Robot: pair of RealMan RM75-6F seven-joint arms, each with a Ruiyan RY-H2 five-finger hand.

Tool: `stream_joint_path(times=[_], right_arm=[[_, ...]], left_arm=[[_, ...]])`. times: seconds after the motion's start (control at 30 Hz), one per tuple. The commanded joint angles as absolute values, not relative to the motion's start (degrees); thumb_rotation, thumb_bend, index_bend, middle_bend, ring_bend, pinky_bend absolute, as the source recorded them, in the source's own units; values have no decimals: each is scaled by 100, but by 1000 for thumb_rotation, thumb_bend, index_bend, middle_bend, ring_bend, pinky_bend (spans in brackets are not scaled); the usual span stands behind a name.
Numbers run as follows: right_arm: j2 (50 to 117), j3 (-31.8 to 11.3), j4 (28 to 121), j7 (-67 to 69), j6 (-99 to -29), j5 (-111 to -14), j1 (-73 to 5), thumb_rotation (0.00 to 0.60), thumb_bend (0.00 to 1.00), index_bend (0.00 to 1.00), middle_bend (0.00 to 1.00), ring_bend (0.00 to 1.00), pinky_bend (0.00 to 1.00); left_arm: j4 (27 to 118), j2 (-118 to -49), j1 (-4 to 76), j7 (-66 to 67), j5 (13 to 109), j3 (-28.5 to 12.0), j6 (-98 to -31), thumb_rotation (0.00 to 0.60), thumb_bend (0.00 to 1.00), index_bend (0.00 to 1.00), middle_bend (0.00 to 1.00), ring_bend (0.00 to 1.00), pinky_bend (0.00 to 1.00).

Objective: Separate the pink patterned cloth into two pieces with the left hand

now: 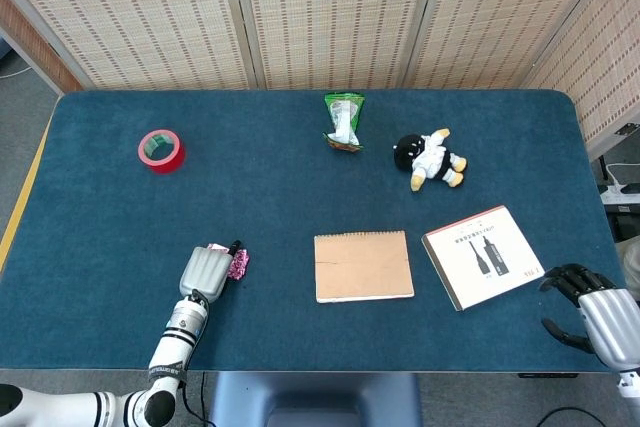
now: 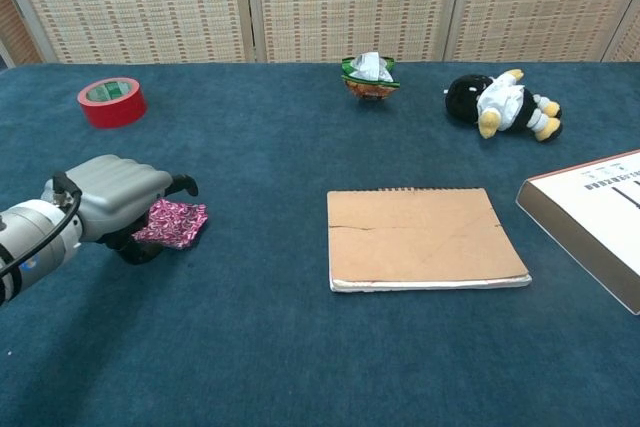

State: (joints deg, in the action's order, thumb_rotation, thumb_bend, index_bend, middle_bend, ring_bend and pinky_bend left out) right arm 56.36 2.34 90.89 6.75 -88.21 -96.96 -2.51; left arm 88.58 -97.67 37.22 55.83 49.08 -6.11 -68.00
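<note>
The pink patterned cloth [image 1: 239,265] [image 2: 176,222] lies at the front left of the blue table, partly tucked under my left hand [image 1: 204,273] [image 2: 118,197]. That hand's fingers curl over the cloth's near edge with the thumb below it, gripping it; only one folded piece shows. My right hand [image 1: 590,309] hangs off the table's front right corner with fingers apart and nothing in it. The chest view does not show the right hand.
A brown notebook [image 1: 363,266] [image 2: 425,239] lies mid-front, with a white box [image 1: 483,256] [image 2: 595,217] to its right. Further back are a red tape roll [image 1: 161,151] [image 2: 112,102], a green snack bag [image 1: 343,122] [image 2: 370,75] and a penguin plush [image 1: 428,159] [image 2: 500,102].
</note>
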Motion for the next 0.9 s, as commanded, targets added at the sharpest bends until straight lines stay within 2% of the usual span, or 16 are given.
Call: stream_joint_path(times=[0.03,0.9], right_arm=[[5636,234,9089,672,-8819,-9695,-251,600,116,435,312,236,379],[5629,249,9105,644,-8774,-9696,-264,600,116,435,312,236,379]], left_arm=[[8808,-9795,3743,5591,4858,-613,-6796,600,366,172,1000,1000,1000],[8609,-9929,3799,5481,4792,-584,-6911,600,371,219,1000,1000,1000]])
